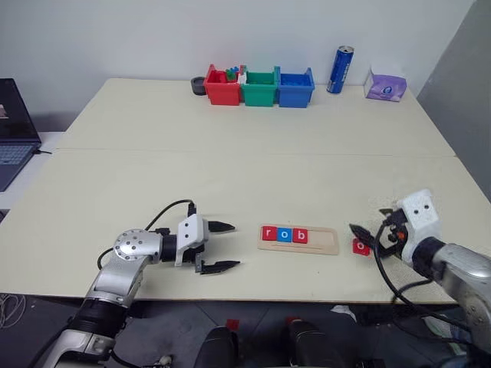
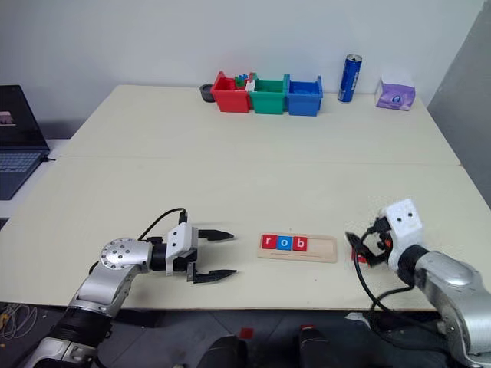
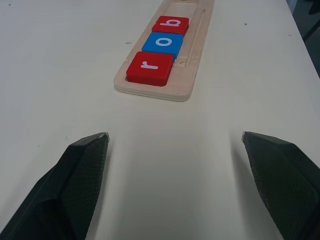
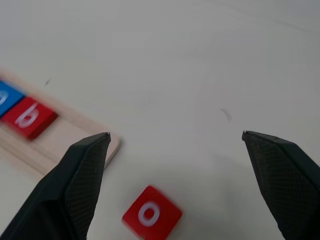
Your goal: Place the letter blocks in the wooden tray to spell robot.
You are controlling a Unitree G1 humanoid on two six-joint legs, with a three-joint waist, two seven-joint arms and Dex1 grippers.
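The counter carries the wooden tray near its front edge, with red r, blue o and red b blocks seated at its left end and two places vacant. The left tool and right tool both stand wide and empty. The red o block lies loose just right of the tray; judged step: fourth letter, requiring a fresh grasp and seating beside the b.

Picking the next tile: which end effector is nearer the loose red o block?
Right. The right end effector hovers just over the o block; the left end effector sits beyond the tray.
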